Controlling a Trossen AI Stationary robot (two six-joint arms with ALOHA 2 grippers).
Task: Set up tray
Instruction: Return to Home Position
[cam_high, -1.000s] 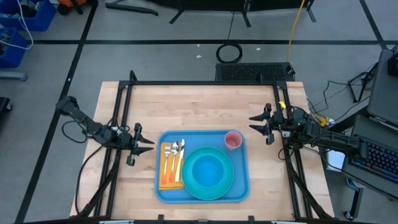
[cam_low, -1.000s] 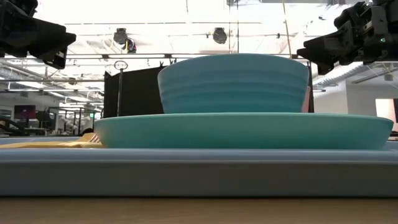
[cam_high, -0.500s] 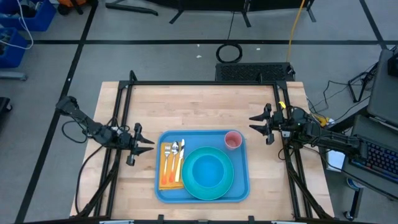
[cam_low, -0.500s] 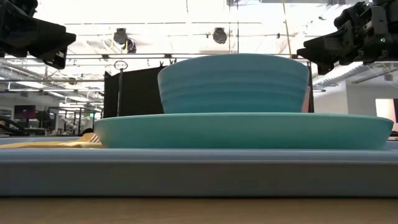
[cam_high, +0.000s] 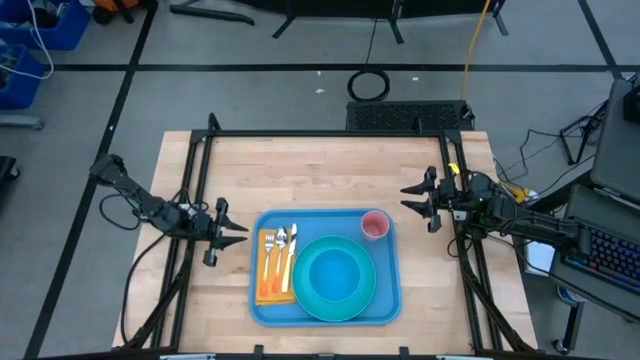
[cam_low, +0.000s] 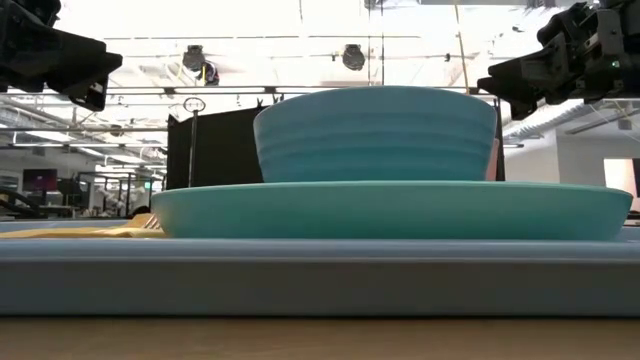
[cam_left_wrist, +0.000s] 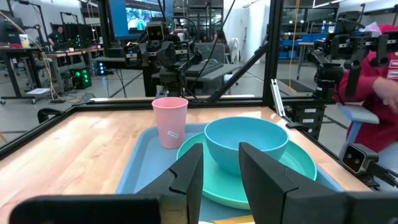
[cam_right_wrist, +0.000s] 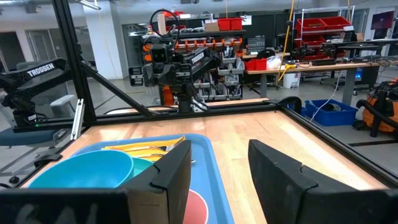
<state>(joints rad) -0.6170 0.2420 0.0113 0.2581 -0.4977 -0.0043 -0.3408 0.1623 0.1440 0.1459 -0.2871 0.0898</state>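
Both arms off the work, one at each side of the table.

Left gripper: held above the table surface, fingertips aimed at the tray, just short of its near short edge. In the left wrist view the fingers stand apart with a moderate gap and nothing between them.

Right gripper: held above the table, off the opposite side of the tray and a little past its far corner, clear of the rim. In the right wrist view its fingers are part open, nothing held.

Tray: flat on the table between the two grippers, nearer the table's front edge. The left gripper is the closer of the two to it.

Contents, placed from the grippers:
- Yellow napkin lies along the tray end nearest the left gripper, directly ahead of its fingertips.
- Cutlery lies on top of the napkin, a fork, a spoon and a knife side by side, handles toward the front edge.
- Turquoise plate is past the napkin from the left gripper, filling the middle of the tray.
- Turquoise bowl sits centred on the plate. The low view shows it upright on the plate.
- Pink cup is upright in the tray corner closest to the right gripper, just beside the plate. Cannot tell if they touch.

A person in a red top shows beyond the table in the left wrist view.
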